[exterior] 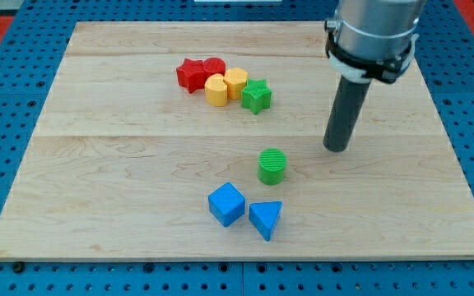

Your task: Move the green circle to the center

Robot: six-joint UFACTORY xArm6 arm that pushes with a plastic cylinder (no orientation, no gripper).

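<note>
I am looking at a pale wooden counter [122, 164] sitting on a blue pegboard [6, 123], and my tip [336, 149] is resting on the wood to the view's right of the green circle [272, 166], apart from it and slightly nearer the view's top. There is no gripper on this arm, only the dark rod, so nothing is being held. The green circle is standing alone near the middle of the counter, a little toward the view's bottom. Just below it, the blue cube [226, 204] and the blue triangle [266, 219] are sitting close together. Toward the view's top, a tight cluster is lying left of centre: a red star [191, 76] touching another red block [214, 67] whose shape I cannot make out, two yellow blocks [217, 90] [235, 82] pressed side by side, and a green star [256, 96] at the cluster's right end. Bare wood is stretching widely along the view's left and right edges, well clear of every block. The arm's grey housing [374, 33] is being cut off by the view's top.
</note>
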